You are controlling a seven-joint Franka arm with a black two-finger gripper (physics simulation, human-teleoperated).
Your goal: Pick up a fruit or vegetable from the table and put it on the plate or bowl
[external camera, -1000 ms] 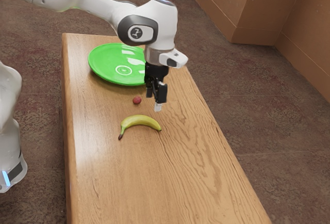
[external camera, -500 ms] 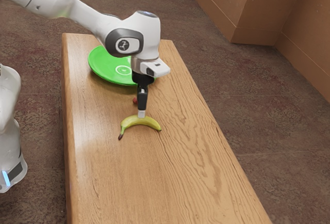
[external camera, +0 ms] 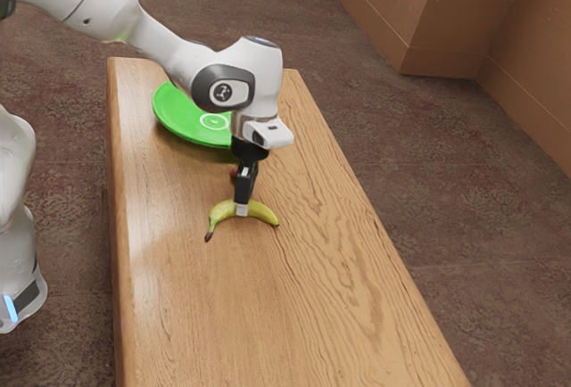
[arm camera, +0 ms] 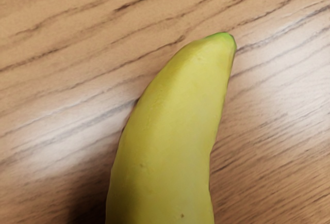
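One wooden table (external camera: 294,316) is bearing a green plate (external camera: 178,112) lying beyond the banana (external camera: 262,216). The gripper (external camera: 241,210) is standing at the banana's middle, jaw state impossible to tell. A red fruit (external camera: 234,173) is sitting just beyond the banana.

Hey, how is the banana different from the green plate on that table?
The banana is yellow, long and curved; the plate is bright green, round and flat. The banana lies directly under the gripper; the plate sits farther back, partly behind the arm. The plate covers more surface than the banana. Both rest on the wooden table.
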